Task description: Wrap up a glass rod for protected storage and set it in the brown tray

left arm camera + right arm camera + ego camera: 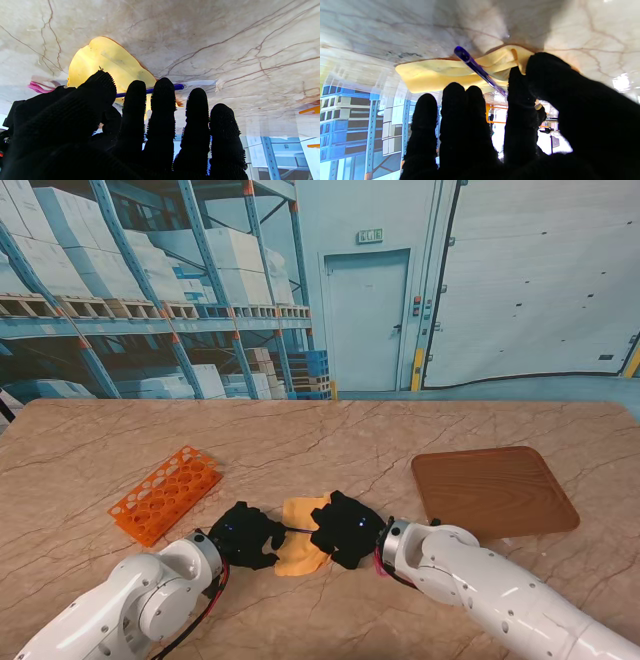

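Left hand [243, 533]: palm down, fingers [162, 105] stretched side by side toward the rod [480, 71]; grip cannot be told. Right hand [347, 527]: palm down, thumb on the cloth [300, 545], fingers loosely apart; grip unclear. Rod: blue, across the yellow cloth between both hands. Tray [494, 492]: right, well apart. Orange rack [165, 493]: left, on worktop [320, 440].

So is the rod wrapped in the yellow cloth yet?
Not yet. The blue rod lies exposed across the yellow cloth, which is rumpled beneath it, not closed over it.
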Action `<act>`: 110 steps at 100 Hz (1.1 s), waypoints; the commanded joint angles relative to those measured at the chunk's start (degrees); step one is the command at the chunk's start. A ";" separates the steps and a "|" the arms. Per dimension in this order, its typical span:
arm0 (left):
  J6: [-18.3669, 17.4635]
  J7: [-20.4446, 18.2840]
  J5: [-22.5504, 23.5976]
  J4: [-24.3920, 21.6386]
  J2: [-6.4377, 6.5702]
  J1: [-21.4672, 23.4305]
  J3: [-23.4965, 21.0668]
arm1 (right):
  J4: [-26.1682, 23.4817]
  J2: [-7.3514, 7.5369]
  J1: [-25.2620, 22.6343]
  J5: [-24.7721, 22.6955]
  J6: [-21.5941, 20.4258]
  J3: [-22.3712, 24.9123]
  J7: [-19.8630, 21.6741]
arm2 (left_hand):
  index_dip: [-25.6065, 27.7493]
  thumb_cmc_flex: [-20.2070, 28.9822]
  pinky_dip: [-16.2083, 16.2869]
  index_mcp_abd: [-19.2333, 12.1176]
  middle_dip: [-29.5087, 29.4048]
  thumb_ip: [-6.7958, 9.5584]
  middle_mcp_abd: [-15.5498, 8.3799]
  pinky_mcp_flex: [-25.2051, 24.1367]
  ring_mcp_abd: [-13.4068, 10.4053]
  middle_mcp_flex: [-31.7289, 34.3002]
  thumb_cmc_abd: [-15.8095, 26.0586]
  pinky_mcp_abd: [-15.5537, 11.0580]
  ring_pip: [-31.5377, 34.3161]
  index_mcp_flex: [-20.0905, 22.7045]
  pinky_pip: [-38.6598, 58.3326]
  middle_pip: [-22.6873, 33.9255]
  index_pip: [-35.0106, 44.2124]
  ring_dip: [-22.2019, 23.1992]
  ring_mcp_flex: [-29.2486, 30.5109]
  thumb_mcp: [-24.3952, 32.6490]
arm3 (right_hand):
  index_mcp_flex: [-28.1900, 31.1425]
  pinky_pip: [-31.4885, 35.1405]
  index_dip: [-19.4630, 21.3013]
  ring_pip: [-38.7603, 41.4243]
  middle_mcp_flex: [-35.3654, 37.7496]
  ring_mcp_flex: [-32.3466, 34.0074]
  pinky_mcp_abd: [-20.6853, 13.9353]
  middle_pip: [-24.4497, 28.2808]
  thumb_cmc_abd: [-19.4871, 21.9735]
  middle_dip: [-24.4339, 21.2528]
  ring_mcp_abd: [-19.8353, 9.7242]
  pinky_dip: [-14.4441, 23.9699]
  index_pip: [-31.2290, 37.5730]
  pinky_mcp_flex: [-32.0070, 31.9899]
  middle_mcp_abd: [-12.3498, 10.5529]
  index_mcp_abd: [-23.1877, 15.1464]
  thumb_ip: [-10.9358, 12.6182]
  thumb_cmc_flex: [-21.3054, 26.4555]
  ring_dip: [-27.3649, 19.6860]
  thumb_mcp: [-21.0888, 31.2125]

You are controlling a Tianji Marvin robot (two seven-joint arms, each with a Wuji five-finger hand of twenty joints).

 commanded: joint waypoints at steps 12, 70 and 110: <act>-1.39 -0.76 -1.20 -0.85 -0.26 -0.01 -0.02 | -1.88 0.03 -1.92 -0.39 -0.43 2.18 -0.50 | -0.49 1.32 0.33 0.43 0.27 -0.99 0.25 0.15 1.50 -0.14 0.32 -0.23 0.58 0.23 0.58 0.80 -0.38 0.71 -0.41 -1.27 | 0.43 1.92 1.25 1.73 0.66 0.07 -1.12 1.61 2.22 -0.57 -0.83 -0.58 0.97 -0.37 -0.24 -2.02 2.94 1.75 0.61 0.57; -1.09 4.02 -3.08 0.80 -1.11 -2.90 3.57 | -2.73 -1.51 -5.30 3.72 4.51 6.99 1.01 | 0.84 -6.15 0.03 2.86 -1.16 1.73 1.46 -0.34 2.84 -1.73 6.49 0.74 0.11 0.92 0.19 -1.46 -4.96 0.69 -1.55 -4.60 | 0.29 2.27 1.82 1.43 0.65 0.14 -1.20 1.78 3.00 -1.89 -0.58 -0.64 1.05 -0.22 -0.09 1.05 2.69 3.05 -0.11 0.33; 0.30 3.37 -3.38 1.78 -1.12 -4.83 5.68 | -2.70 -2.50 -5.96 6.66 8.29 8.50 1.92 | 0.97 -10.22 -0.29 4.16 -1.74 2.49 2.58 -1.72 3.09 -4.60 6.92 0.76 -1.77 0.10 -0.62 -4.07 -9.34 0.14 -3.76 -11.23 | 0.10 2.72 2.49 1.58 0.73 0.30 -1.13 2.35 3.07 -2.72 -0.44 -0.74 1.22 -0.04 0.09 1.67 3.00 2.93 -0.37 0.73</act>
